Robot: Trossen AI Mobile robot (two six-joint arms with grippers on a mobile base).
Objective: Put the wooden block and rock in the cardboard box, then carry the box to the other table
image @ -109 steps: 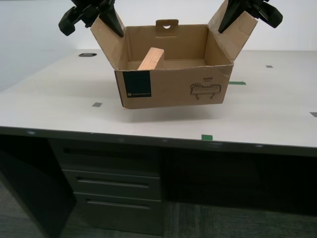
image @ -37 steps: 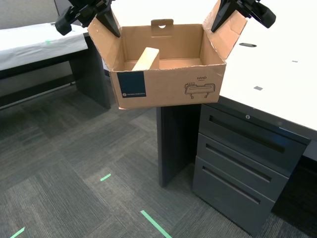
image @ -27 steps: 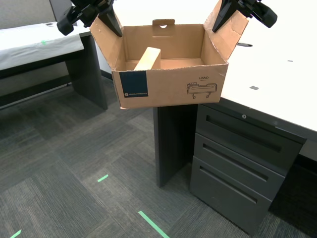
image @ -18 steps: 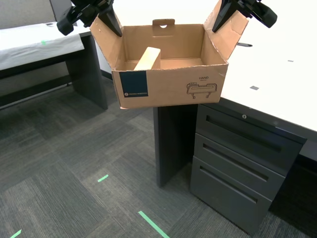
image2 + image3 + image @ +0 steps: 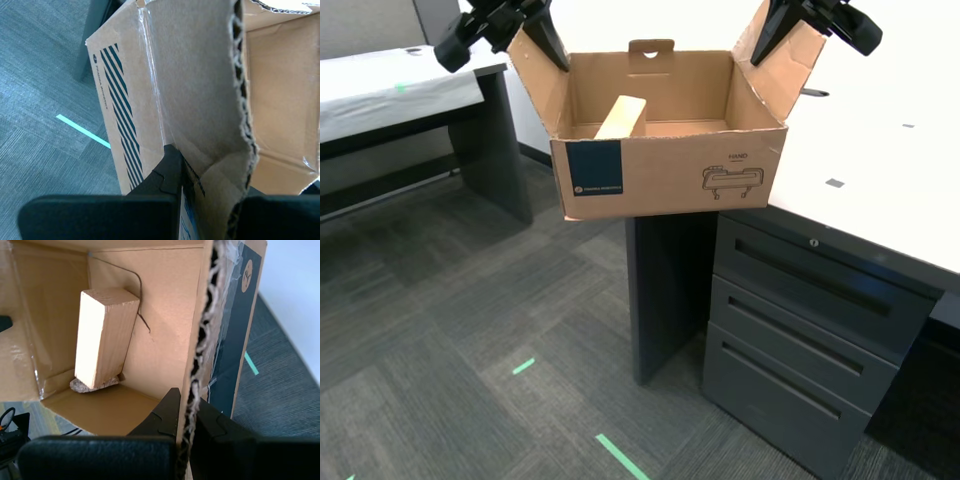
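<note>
Box [image 5: 670,178] hangs mid-frame in the exterior view, our first tool [image 5: 186,415] and second tool [image 5: 192,182] each pinching a flap. Block [image 5: 104,338] inside leans tilted, lower end on the rock [image 5: 80,386].

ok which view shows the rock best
The first wrist view: the rock peeks out under the block in the box corner. The exterior view hides it behind the front wall; the second wrist view shows only cardboard.

grey carpet tiles [image 5: 440,330] with green tape marks [image 5: 620,455], dark drawer cabinet [image 5: 800,345] under off-white table [image 5: 880,150]
</note>
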